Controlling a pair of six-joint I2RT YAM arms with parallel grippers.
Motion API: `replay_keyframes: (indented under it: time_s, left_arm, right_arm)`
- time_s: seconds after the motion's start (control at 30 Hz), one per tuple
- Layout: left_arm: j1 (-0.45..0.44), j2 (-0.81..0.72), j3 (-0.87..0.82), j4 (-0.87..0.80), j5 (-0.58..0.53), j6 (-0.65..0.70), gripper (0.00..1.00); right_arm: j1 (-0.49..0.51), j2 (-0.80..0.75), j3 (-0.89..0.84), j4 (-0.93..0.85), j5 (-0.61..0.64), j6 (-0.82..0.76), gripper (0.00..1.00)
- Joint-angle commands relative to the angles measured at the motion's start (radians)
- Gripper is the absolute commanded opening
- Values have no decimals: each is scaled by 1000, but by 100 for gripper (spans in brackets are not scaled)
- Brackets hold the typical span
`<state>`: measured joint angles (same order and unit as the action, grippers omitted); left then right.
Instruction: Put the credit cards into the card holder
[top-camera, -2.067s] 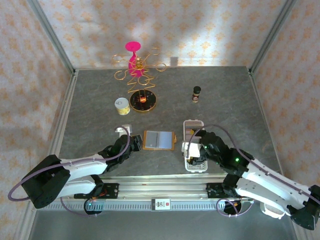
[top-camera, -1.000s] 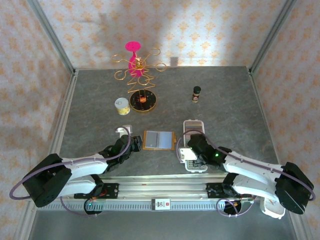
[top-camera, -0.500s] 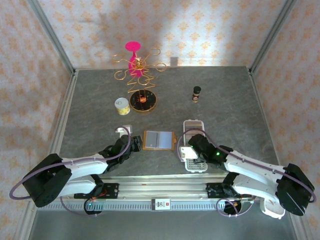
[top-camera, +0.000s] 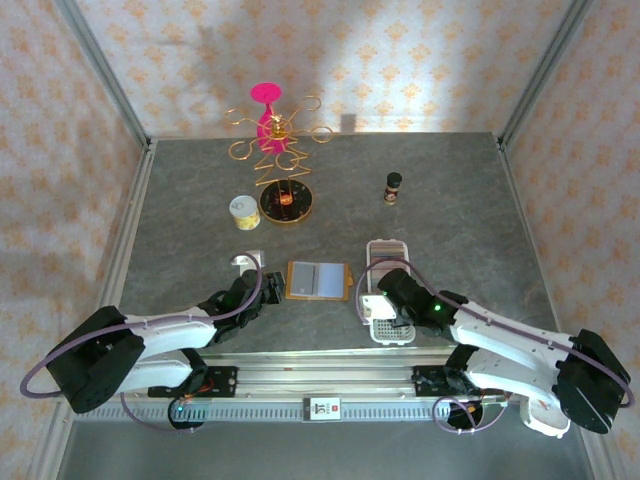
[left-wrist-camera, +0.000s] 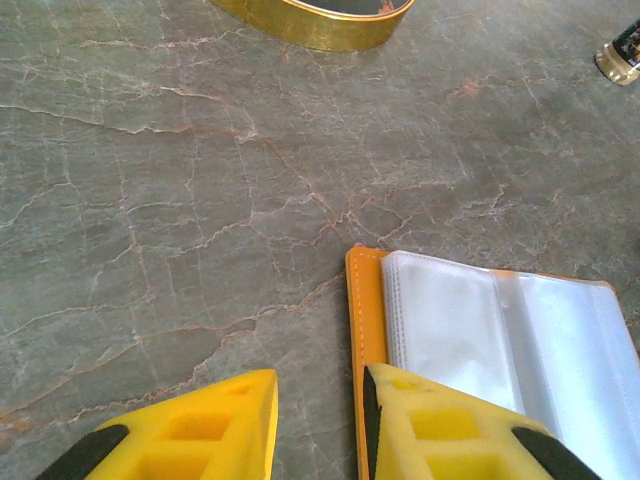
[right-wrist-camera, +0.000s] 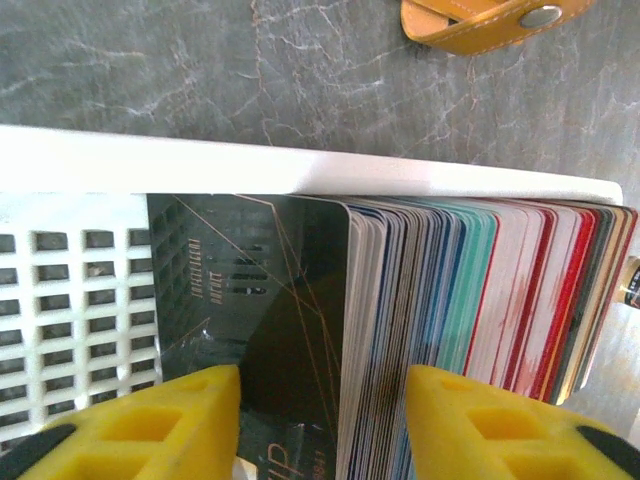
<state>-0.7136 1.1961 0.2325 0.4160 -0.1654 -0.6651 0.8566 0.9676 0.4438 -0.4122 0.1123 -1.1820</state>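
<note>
Right wrist view: the right claw (right-wrist-camera: 320, 390) hangs part-spread astride the nearest credit cards (right-wrist-camera: 440, 300), which stand on edge in the white tray (right-wrist-camera: 300, 165); whether it pinches them cannot be told; the open card holder (top-camera: 318, 280) lies just beyond the tray's rim on the bench (top-camera: 450, 200).

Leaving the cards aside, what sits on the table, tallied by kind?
Card holder: 1
White slotted tray: 1
Small dark bottle: 1
Small tin: 1
Gold wire stand: 1
Pink glass: 1
Total: 6
</note>
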Motion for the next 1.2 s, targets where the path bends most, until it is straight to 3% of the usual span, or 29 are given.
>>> replay_keyframes:
  time_s: [0.0, 0.3, 1.0, 1.07, 1.13, 1.17]
  left_arm:
    - [2, 8, 3, 24, -6, -8, 30]
    - [2, 11, 2, 25, -5, -7, 30]
    - [2, 15, 4, 27, 0, -8, 30]
    - [2, 14, 4, 27, 0, -8, 30]
    - [2, 14, 4, 27, 0, -8, 30]
    - [3, 13, 4, 27, 0, -8, 30]
  right_arm:
    - [-4, -20, 33, -31, 10, 1, 39]
    - [-4, -41, 27, -40, 10, 2, 30]
    - [-4, -77, 20, -41, 24, 15, 30]
    - [-4, -76, 20, -48, 17, 17, 34]
    - [-4, -77, 18, -37, 14, 27, 59]
    - [-4, -78, 16, -30, 10, 31, 79]
